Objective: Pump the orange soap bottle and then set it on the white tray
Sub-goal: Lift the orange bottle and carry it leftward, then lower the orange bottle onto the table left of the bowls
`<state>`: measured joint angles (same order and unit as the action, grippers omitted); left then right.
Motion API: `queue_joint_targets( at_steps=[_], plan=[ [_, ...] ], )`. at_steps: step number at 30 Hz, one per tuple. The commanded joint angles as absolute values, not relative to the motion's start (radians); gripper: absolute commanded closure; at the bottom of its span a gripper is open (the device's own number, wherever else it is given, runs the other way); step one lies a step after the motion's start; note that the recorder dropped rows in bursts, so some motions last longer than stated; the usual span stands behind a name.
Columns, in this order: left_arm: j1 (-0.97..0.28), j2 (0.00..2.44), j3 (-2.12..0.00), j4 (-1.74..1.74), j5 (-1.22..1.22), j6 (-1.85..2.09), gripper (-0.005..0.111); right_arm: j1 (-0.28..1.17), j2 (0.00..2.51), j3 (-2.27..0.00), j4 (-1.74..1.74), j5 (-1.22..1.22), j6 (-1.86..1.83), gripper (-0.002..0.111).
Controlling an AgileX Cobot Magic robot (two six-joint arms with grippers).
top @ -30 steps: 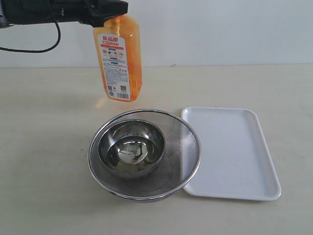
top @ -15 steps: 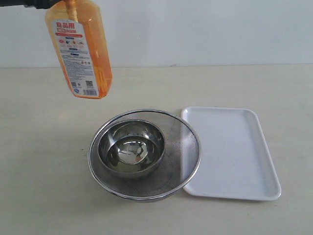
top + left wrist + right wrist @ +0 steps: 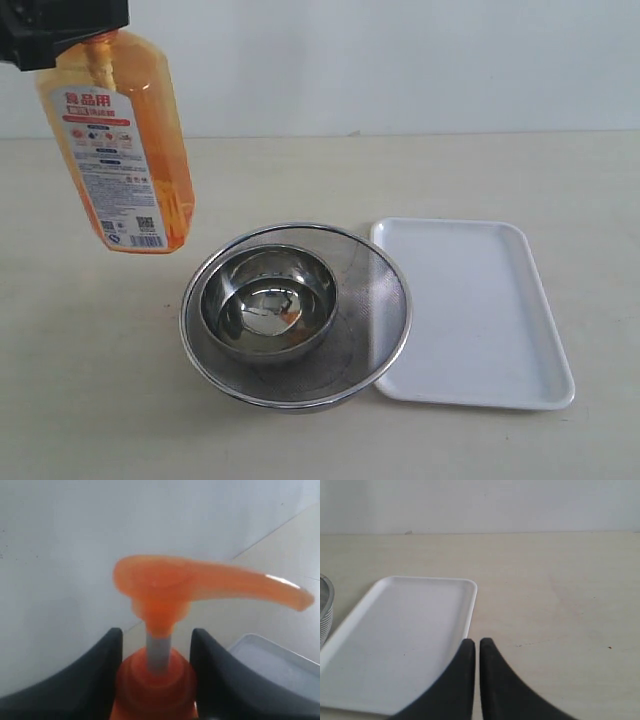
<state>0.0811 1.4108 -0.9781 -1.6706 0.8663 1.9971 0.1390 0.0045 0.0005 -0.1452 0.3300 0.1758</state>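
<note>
The left tool (image 3: 156,652) grips the orange soap bottle (image 3: 125,150) by its neck, aloft left of the bowls (image 3: 295,315), well apart from the white tray (image 3: 480,310). It is stiff, slick plastic, probably liquid-heavy (may swing). The right tool (image 3: 477,647) is pinched together, empty.

Glossy translucent orange soap bottle (image 3: 118,150), white tray (image 3: 470,310), probably plastic, shiny metal bowl (image 3: 225,300)
</note>
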Motion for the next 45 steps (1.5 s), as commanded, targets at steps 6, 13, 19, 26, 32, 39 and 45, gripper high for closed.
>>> queue_joint_targets(
  at_steps=[6,13,19,26,32,39,45],
  plan=[
    [0.085,1.259,-0.814,-1.744,0.820,2.006,0.102,0.132,0.000,0.000,-0.145,0.323,0.178,0.108],
    [0.085,1.218,-0.703,-1.744,0.841,2.004,0.102,0.132,0.000,0.000,-0.145,0.319,0.176,0.108],
    [0.091,1.216,-0.617,-1.744,0.834,2.058,0.102,0.132,0.000,0.000,-0.145,0.322,0.177,0.108],
    [0.190,1.216,-0.567,-1.744,0.938,2.060,0.102,0.132,0.000,0.000,-0.145,0.322,0.177,0.108],
    [0.199,1.216,-0.534,-1.744,0.940,2.100,0.102,0.132,0.000,0.000,-0.145,0.322,0.177,0.108],
    [0.199,1.216,-0.530,-1.744,0.931,2.112,0.102,0.132,0.000,0.000,-0.145,0.322,0.177,0.108],
    [0.199,1.216,-0.530,-1.744,0.931,2.121,0.074,0.132,0.000,0.000,-0.145,0.322,0.177,0.108]
  ],
)
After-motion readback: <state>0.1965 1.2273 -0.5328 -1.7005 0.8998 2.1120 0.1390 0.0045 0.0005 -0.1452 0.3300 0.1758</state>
